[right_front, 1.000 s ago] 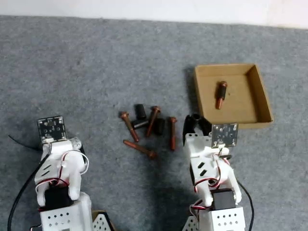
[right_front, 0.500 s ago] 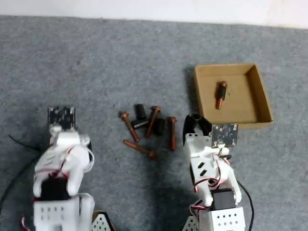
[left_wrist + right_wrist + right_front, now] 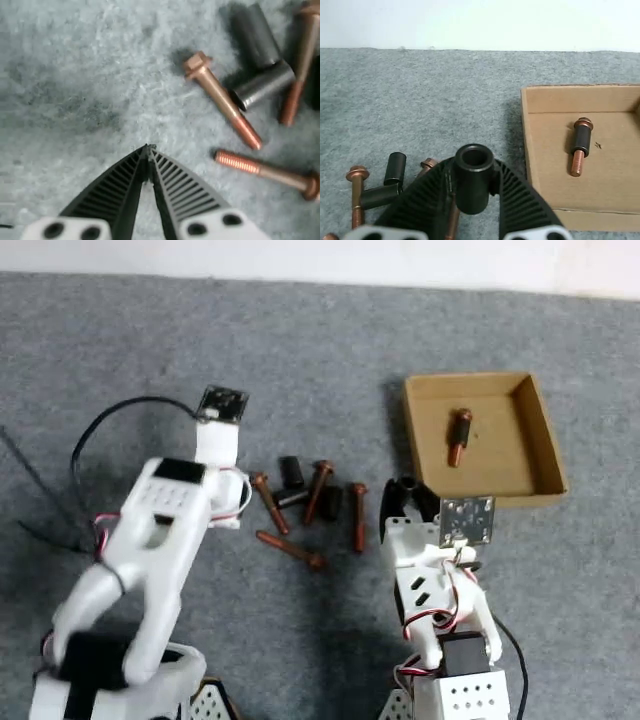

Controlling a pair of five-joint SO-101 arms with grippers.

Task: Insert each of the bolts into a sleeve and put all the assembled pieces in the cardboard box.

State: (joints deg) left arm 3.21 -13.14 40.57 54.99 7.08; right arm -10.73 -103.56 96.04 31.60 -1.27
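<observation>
Several copper bolts (image 3: 270, 502) and black sleeves (image 3: 291, 471) lie in a loose pile on the grey mat. My left gripper (image 3: 148, 147) is shut and empty, its tip just above the mat beside one bolt (image 3: 220, 100) and short of another (image 3: 265, 170). In the high view the left arm (image 3: 170, 510) stretches over the mat to the left of the pile. My right gripper (image 3: 474, 172) is shut on an upright black sleeve (image 3: 472, 187), right of the pile (image 3: 408, 495). The cardboard box (image 3: 495, 465) holds one bolt in a sleeve (image 3: 459, 436).
The box (image 3: 610, 175) stands just beyond and to the right of my right gripper, its near wall close to it. Three sleeves (image 3: 262, 85) lie between the bolts. Open mat spreads to the left and behind the pile.
The left arm has swung forward from the near edge to the left side of the pile. The right arm has kept still with the sleeve.
</observation>
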